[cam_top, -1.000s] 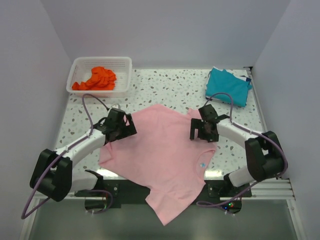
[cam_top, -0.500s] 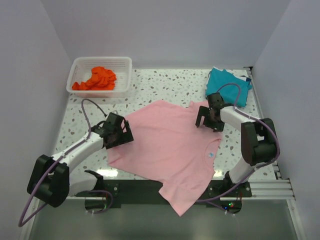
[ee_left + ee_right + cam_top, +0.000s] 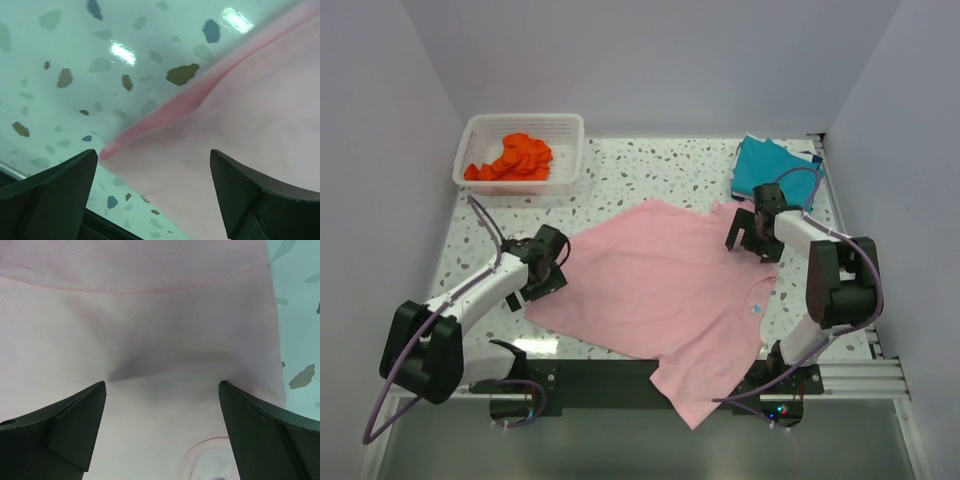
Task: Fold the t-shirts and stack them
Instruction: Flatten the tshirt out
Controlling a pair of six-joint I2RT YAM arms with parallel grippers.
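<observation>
Overhead first: apparently spreading the pink t-shirt (image 3: 660, 290) flat on the tabletop (image 3: 650, 175), with folding not yet begun. Lying skewed there and drooping off the near edge at one corner. Doing this well probably means pinching opposite edges, pulling outward evenly, and dragging that overhang back on before creasing anything. Reaching low to the pink t-shirt's left edge with the left claw (image 3: 552, 268), forearm stretched long. Hooking round to its far right corner with the right claw (image 3: 752, 232), elbow tucked back tight. Leaving the teal t-shirt (image 3: 775, 172) folded just beyond that far right corner, and the orange-red t-shirt (image 3: 515, 157) bunched in the basket (image 3: 525, 122) well off beyond the far left.

Looking through the left wrist: hanging released, fingers (image 3: 55, 190) spread wide, straddling a rolled hem of the pink t-shirt (image 3: 250, 115), with speckled tabletop showing past it.

Looking through the right wrist: likewise hanging released, fingers (image 3: 60, 420) wide apart over the pink t-shirt (image 3: 150, 315), framing a soft shadowed dip and gripping nothing.
</observation>
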